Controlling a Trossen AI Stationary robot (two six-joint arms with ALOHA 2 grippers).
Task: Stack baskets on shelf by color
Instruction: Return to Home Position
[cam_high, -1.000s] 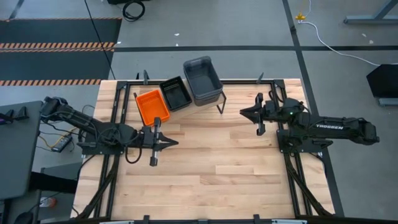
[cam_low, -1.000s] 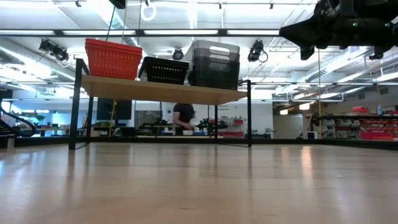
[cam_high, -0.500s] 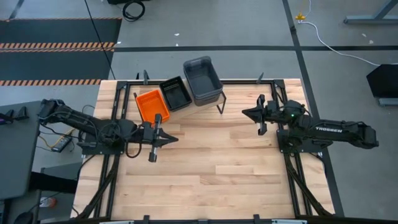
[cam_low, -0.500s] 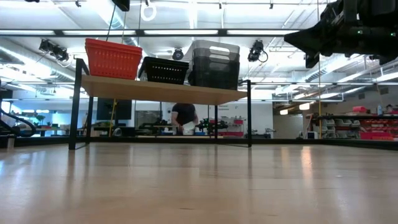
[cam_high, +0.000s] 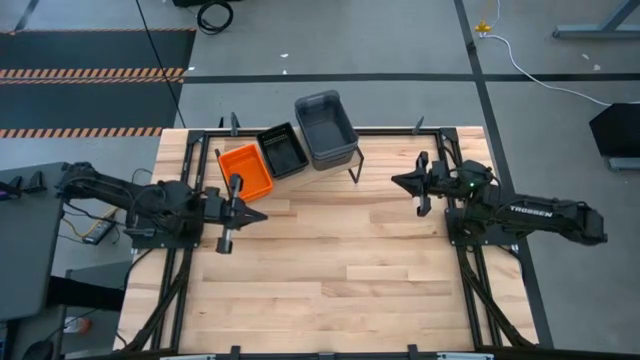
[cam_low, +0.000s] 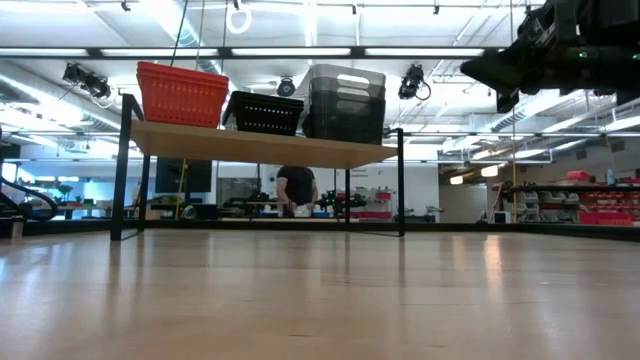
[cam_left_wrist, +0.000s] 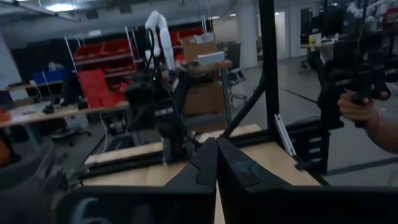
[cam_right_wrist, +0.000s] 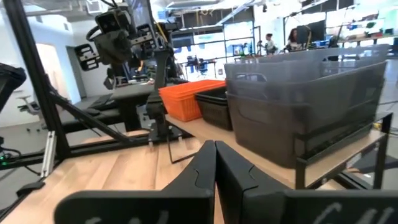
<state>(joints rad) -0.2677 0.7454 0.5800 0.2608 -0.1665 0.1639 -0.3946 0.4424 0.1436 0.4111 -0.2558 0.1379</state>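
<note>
Orange baskets, black baskets and grey baskets stacked on the shelf; left hand and right hand both shut.

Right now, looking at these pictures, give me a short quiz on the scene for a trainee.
1. True or false: the grey baskets stand on the tabletop.
2. Which stack is in the middle of the shelf? A orange, B black, C grey.
3. Fill in: the left end effector and right end effector are both ____.
Key: 1 false, 2 B, 3 shut.
</note>
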